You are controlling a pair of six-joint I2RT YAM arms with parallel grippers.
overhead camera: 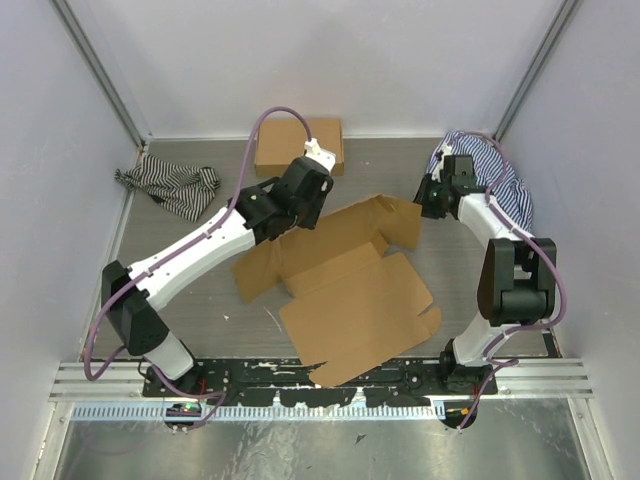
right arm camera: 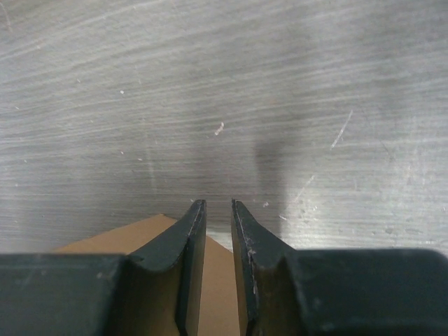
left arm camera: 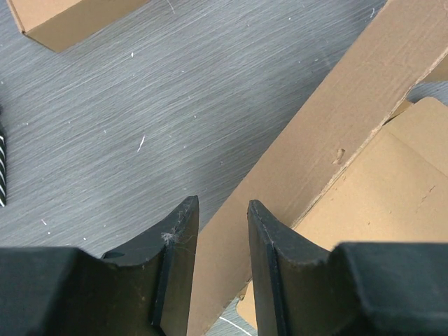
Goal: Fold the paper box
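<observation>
The paper box lies mostly flat in the middle of the table, a brown die-cut sheet with several flaps. My left gripper is at its far left part. In the left wrist view this gripper is open, its fingers either side of a long raised flap without pinching it. My right gripper hovers at the sheet's far right flap. In the right wrist view this gripper stands a narrow gap apart with nothing between the tips. A flap corner lies below them.
A neat low brown box stands at the back, and its corner shows in the left wrist view. One striped cloth lies at the back left, another behind the right arm. Grey walls close in the sides and back.
</observation>
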